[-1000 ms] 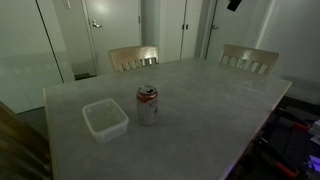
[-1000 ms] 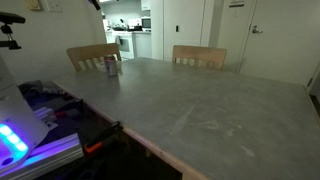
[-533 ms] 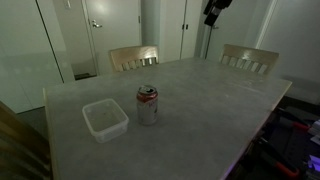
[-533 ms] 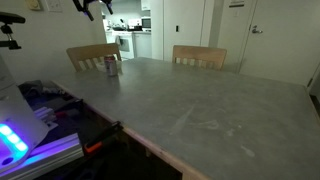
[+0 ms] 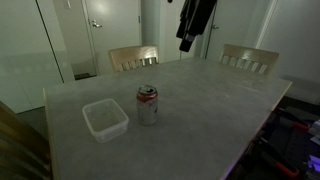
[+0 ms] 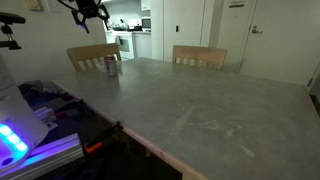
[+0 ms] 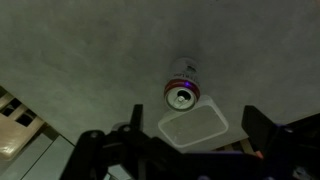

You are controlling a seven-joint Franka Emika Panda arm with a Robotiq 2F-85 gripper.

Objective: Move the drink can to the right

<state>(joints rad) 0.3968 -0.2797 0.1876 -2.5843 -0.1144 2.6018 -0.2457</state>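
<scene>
The drink can, silver-grey with a red band at its top rim, stands upright on the grey table. A shallow translucent square container sits just beside it. In an exterior view the can is small, at the table's far left corner. My gripper hangs high above the table, well clear of the can, and also shows in an exterior view. In the wrist view the gripper is open and empty, with the can and container far below between its fingers.
Two wooden chairs stand at the table's far edge. They also show in an exterior view. Equipment with a purple light sits beside the table's near corner. Doors and walls stand behind.
The arm has come down into view from the top and moved towards the can's side of the table. The can and container have not moved.
</scene>
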